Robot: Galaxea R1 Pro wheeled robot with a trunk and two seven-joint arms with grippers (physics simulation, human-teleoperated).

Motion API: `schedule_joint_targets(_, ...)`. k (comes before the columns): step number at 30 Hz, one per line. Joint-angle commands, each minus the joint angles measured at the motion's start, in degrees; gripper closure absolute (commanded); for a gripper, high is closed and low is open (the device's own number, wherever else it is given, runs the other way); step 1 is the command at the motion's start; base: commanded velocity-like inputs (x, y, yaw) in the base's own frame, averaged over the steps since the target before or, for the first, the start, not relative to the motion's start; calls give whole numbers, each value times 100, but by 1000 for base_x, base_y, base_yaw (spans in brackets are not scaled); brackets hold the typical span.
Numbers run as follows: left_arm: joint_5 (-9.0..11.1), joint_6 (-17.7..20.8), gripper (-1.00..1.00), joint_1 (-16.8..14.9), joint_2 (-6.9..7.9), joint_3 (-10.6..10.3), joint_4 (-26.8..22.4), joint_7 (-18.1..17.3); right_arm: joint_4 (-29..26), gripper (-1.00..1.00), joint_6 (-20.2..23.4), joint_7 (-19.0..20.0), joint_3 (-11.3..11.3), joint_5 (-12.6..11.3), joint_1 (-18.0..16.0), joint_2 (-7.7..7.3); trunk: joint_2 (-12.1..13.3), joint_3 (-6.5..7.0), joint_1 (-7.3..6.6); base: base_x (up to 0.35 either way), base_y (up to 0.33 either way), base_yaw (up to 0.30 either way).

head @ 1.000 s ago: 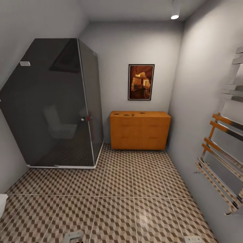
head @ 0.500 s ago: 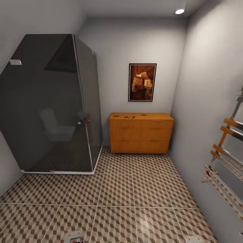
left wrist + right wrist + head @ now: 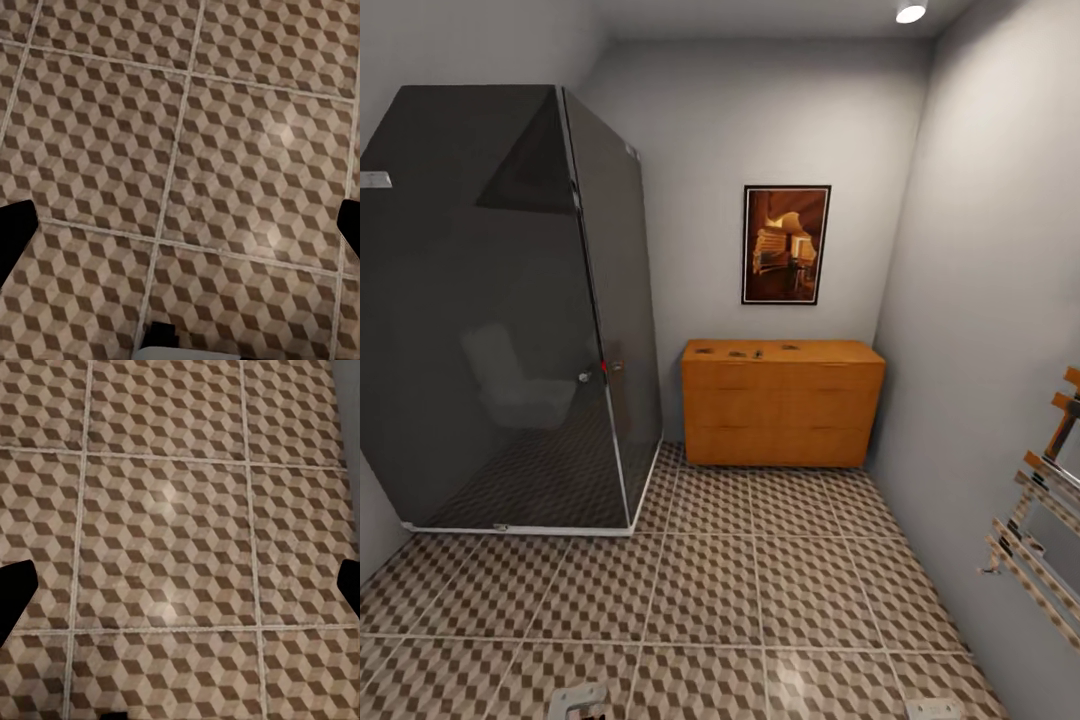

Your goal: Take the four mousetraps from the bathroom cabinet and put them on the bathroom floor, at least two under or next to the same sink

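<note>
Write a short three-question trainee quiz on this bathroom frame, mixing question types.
1. True or false: the cabinet stands against the far wall, under the framed picture.
2. What stands left of the cabinet? A) bathtub B) dark glass shower enclosure C) toilet
3. Fill in: both wrist cameras look down at the bathroom ____.

Key: 1 true; 2 B; 3 floor. The small dark items on the cabinet top are too small to identify.

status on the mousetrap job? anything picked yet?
Done: nothing placed; the bathroom floor shows no traps. In hand: nothing, the left hand and right hand are open over bare tiles, with the cabinet ahead across the room. Left: small dark items, likely the mousetraps, sit on the cabinet top; all four need picking and placing by the sink.
</note>
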Motion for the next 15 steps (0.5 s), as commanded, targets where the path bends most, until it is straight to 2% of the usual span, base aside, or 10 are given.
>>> schedule_joint_targets(1,0,0,-100,0,0,0,0,0,0,-100,0,0,1,0,0,0,0,0,0,332,0,0)
schedule_joint_targets(15,-2,-1,-100,0,-40,-4,-2,-4,0,-100,-2,-8,32,14,0,0,0,0,0,332,0,0)
